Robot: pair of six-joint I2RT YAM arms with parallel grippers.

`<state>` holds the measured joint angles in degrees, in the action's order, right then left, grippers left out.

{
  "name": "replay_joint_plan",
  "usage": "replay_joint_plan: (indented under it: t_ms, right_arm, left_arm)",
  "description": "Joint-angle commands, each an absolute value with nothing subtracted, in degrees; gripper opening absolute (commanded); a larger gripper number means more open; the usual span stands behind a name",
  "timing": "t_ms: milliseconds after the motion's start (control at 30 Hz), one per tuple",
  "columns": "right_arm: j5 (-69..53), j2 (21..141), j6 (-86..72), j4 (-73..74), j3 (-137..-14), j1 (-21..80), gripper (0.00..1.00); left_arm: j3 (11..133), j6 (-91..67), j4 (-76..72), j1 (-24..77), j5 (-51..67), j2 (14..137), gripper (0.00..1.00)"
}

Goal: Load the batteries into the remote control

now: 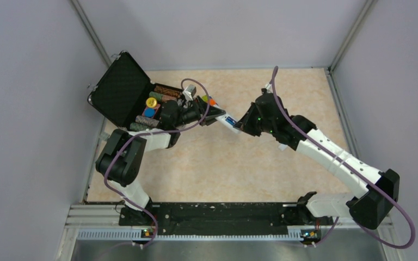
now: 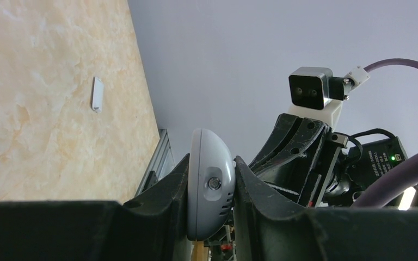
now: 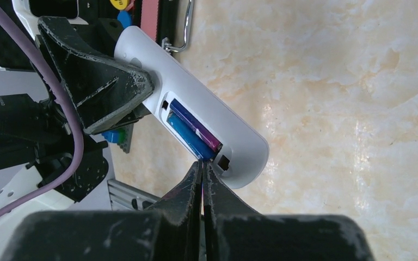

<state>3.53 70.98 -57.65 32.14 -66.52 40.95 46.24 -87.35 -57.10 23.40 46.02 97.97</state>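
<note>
The white remote control (image 3: 234,144) is held above the table with its back up, and my left gripper (image 2: 212,160) is shut on its rounded end. Its open compartment holds both batteries side by side, one blue (image 3: 188,139) and one blue-purple (image 3: 197,127). My right gripper (image 3: 202,164) is shut with nothing between its fingers, and its tips touch the near end of the blue battery. From above, the two grippers meet over the middle of the table, left gripper (image 1: 211,115) and right gripper (image 1: 239,124), with the remote control (image 1: 227,120) between them.
An open black case (image 1: 121,89) with striped chip stacks and coloured pieces lies at the back left, just behind the left gripper. A small flat white piece (image 2: 97,94) lies on the marbled table (image 1: 223,163). A colourful toy (image 3: 117,136) sits beside the case.
</note>
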Motion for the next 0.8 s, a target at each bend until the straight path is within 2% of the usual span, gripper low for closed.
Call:
replay_joint_plan:
  t_ms: [0,367,567,767]
  right_arm:
    - [0.3,72.3,-59.7,28.0,-65.5,39.6,0.0]
    - [-7.5,74.7,-61.9,28.2,-64.9,36.7,0.0]
    - [-9.3,74.0,-63.7,28.4,-63.0,34.8,0.11]
    - [-11.1,72.7,-65.6,28.4,-61.9,32.6,0.28]
  left_arm:
    - [47.5,-88.3,-68.6,24.7,50.8,95.3,0.0]
    - [47.9,-83.7,-77.5,25.1,54.9,94.6,0.0]
    - [48.2,-80.5,-77.9,25.2,55.6,93.8,0.0]
    - [48.9,-67.5,-61.3,25.2,54.2,89.5,0.0]
